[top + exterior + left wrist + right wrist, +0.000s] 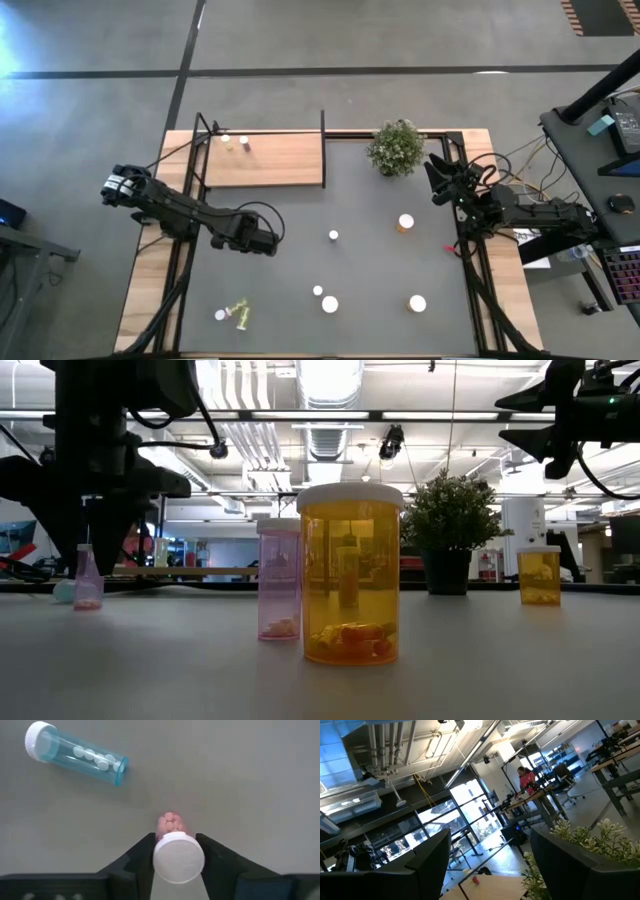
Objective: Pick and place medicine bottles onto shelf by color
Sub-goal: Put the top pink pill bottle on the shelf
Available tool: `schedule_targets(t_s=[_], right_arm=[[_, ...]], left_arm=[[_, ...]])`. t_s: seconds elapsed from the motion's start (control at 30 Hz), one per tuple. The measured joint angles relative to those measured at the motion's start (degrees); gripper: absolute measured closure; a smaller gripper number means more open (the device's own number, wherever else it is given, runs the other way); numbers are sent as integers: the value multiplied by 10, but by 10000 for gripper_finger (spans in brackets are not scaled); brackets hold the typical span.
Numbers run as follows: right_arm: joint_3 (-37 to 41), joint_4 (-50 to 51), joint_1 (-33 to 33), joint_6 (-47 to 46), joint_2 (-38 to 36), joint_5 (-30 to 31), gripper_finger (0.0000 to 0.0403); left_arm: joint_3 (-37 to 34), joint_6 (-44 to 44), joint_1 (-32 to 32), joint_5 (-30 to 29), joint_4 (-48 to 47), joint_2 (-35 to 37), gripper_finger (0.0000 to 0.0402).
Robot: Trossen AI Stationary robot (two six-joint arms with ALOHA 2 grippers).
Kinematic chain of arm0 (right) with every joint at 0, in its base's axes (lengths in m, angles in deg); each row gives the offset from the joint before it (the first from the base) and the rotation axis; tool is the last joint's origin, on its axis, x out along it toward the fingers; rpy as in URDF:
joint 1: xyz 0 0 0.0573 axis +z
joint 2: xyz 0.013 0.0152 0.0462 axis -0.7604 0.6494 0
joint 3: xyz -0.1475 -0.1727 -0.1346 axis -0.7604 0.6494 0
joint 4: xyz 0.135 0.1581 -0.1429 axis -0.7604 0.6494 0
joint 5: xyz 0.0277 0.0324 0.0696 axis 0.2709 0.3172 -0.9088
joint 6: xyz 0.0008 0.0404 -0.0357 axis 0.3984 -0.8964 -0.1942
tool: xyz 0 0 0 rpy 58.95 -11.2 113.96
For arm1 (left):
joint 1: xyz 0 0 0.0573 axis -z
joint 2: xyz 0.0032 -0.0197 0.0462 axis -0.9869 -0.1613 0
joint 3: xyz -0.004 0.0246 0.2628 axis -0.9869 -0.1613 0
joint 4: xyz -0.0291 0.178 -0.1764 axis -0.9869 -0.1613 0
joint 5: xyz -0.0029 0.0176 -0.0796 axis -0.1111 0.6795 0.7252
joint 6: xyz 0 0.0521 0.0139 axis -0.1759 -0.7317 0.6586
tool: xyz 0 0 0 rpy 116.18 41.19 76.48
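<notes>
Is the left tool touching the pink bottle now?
Touching. The left wrist view shows the left tool with both fingers pressed against the white-capped pink bottle, no gap either side.

**What you can't really make out here**

From overhead, the left gripper covers whatever's under it. The two bottles on the shelf are too tiny to tell their colours. In the left wrist view, the pink bottle is mostly hidden behind its own white cap, and the fingers run off the frame.
</notes>
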Motion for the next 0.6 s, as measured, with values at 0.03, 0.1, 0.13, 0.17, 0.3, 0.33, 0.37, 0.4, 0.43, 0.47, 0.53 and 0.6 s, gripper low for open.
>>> schedule_targets(t_s=[0.03, 0.1, 0.13, 0.17, 0.3, 0.33, 0.37, 0.4, 0.43, 0.47, 0.53, 0.6], right_arm=[[0, 0, 0, 0, 0, 0, 142], [0, 0, 0, 0, 0, 0, 142], [0, 0, 0, 0, 0, 0, 142], [0, 0, 0, 0, 0, 0, 142], [0, 0, 0, 0, 0, 0, 142], [0, 0, 0, 0, 0, 0, 142], [0, 0, 0, 0, 0, 0, 142], [0, 0, 0, 0, 0, 0, 142], [0, 0, 0, 0, 0, 0, 142], [0, 0, 0, 0, 0, 0, 142], [0, 0, 0, 0, 0, 0, 142], [0, 0, 0, 0, 0, 0, 142]], left_arm=[[0, 0, 0, 0, -1, 0, 292], [0, 0, 0, -1, -2, 0, 301], [0, 0, 0, -1, -2, 0, 304], [1, 0, 0, -3, -2, 0, 305], [14, -5, -8, -14, -3, 2, 308], [19, -12, -13, -14, -2, 3, 308], [24, -22, -18, -15, -2, 3, 308], [29, -35, -25, -15, -3, 3, 308], [35, -51, -33, -14, -3, 3, 308], [42, -68, -41, -15, -3, 3, 308], [55, -113, -59, -15, -3, 3, 308], [68, -168, -84, -15, -3, 3, 309]])
